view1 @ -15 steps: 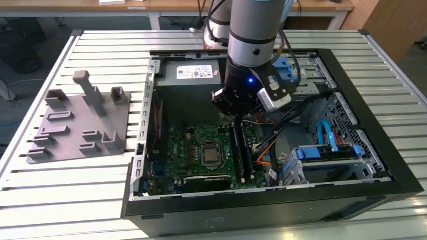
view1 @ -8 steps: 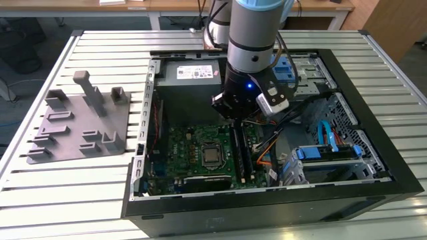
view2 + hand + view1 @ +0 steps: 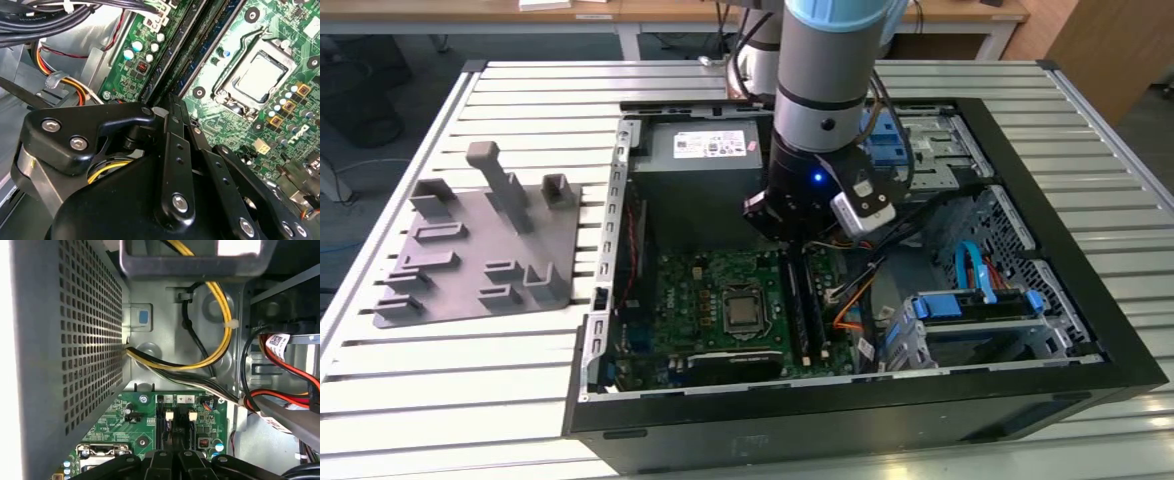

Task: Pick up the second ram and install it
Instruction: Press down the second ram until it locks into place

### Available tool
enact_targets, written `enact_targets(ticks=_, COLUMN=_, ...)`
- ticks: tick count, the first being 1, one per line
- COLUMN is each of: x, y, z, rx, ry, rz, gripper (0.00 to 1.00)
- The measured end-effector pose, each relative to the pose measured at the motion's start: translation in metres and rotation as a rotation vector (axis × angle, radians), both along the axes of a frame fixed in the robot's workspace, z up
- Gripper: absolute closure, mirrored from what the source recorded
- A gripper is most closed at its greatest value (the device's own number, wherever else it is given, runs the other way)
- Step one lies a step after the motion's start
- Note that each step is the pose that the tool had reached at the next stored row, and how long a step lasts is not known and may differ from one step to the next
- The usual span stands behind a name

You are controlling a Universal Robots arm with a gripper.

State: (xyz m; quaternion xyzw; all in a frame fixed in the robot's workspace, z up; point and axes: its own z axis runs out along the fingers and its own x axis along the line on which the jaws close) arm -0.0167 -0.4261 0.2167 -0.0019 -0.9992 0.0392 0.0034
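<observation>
My gripper (image 3: 790, 238) is down inside the open computer case, right over the long black memory slots (image 3: 803, 305) of the green motherboard (image 3: 707, 290). In the second wrist view the fingers (image 3: 170, 107) are drawn together, tips at the near end of the slots (image 3: 200, 45). A thin blue-green edge, which I take for the second ram (image 3: 216, 22), runs along one slot away from the tips. I cannot tell whether the fingers clamp it or rest on it. The first wrist view shows the slot ends with white latches (image 3: 169, 415) just beyond the fingers (image 3: 172, 460).
A grey holder plate (image 3: 480, 250) with upright pegs lies on the slatted table at the exterior view's left. The processor socket (image 3: 743, 310) sits beside the slots. Cable bundles (image 3: 215, 340), a perforated metal wall (image 3: 75, 340) and blue drive brackets (image 3: 974, 300) crowd the case around the gripper.
</observation>
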Motion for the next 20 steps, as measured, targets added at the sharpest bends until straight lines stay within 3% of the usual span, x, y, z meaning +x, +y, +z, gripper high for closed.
enact_targets(ticks=3, x=0.000, y=-0.0002, z=0.0125, rx=-0.0002, ry=0.0001, rz=0.000, gripper=0.90)
enact_targets(ticks=6, x=0.000, y=-0.0035, z=0.0135, rx=-0.0001, ry=0.0001, rz=0.001, gripper=0.90)
enact_targets(ticks=16, x=0.000, y=-0.0479, z=0.0004, rx=-0.0018, ry=0.0090, rz=0.001, gripper=0.90)
enact_targets(ticks=20, x=-0.001, y=-0.0578, z=-0.0008, rx=-0.0005, ry=0.0085, rz=0.002, gripper=0.90)
